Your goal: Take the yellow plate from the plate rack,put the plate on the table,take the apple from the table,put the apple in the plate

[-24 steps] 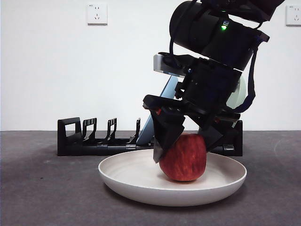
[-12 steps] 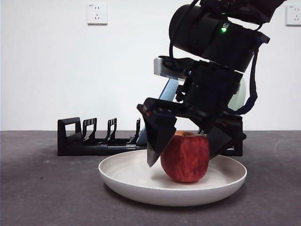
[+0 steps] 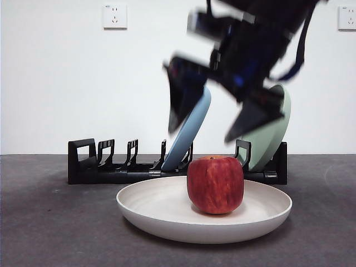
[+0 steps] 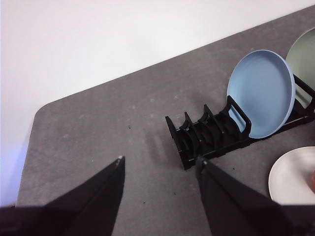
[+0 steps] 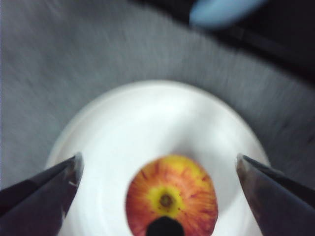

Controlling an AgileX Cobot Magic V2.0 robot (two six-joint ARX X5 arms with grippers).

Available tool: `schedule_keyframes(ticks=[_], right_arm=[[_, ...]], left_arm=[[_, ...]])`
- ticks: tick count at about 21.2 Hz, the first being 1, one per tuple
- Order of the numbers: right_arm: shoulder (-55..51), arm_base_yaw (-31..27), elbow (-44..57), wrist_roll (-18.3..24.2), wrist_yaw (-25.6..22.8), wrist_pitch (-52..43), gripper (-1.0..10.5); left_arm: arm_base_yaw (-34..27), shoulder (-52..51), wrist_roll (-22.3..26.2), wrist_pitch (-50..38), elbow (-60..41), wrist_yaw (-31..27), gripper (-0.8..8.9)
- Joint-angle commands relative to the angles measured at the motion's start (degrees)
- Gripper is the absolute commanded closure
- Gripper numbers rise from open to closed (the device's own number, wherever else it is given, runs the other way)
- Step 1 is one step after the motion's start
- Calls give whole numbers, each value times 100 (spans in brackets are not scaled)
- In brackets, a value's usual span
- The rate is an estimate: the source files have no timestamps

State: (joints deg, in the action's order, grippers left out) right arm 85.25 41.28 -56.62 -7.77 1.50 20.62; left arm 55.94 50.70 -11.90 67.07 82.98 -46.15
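Now that the right gripper (image 3: 225,119) has let go and lifted off, the apple (image 3: 216,184) sits by itself in the yellow plate (image 3: 167,208) on the table (image 3: 50,222).

Its jaws are spread wide and empty, up above the fruit and blurry, whereas a second ago they were down clamping the apple's sides. Looks like the task's pretty much done. Left gripper (image 4: 160,169) hangs back, jaws apart, high above the table; blue plate (image 3: 189,133) and green plate (image 3: 272,130) stay racked.
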Motion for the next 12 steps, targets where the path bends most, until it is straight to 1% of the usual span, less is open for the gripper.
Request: schedule_keyframes(ticks=[1,4,5,6,7,8,9,11,12], right_arm=[[-415,15,-177,-4,0,111,526],[-940,15,-260,33,-4,131,740],[-1141,15,-267,61,-7,131,833],[-1333,13,-269,129,-9,131,924],[-1497,13,-269,192,-9,131,972],[-1679,7,-269,256,-22,136,957],[-1849,2,-269,297,-42,142,957],[-2284,-13,-269,337,-59,264,957],[-2472,-48,-269,339,-61,382,957]], left_arm=[[-11,127,48,-170,-17,17,566],[-11,295,282,-334,-17,223,569],[-11,361,341,-411,-17,348,599],[-11,426,417,-492,-17,501,664],[-11,485,501,-566,-17,651,725],[-11,551,619,-654,-17,848,802],[-11,621,728,-732,-17,1060,830],[-11,811,1093,-970,-17,1639,822],[-11,885,1252,-1060,-17,1790,822]])
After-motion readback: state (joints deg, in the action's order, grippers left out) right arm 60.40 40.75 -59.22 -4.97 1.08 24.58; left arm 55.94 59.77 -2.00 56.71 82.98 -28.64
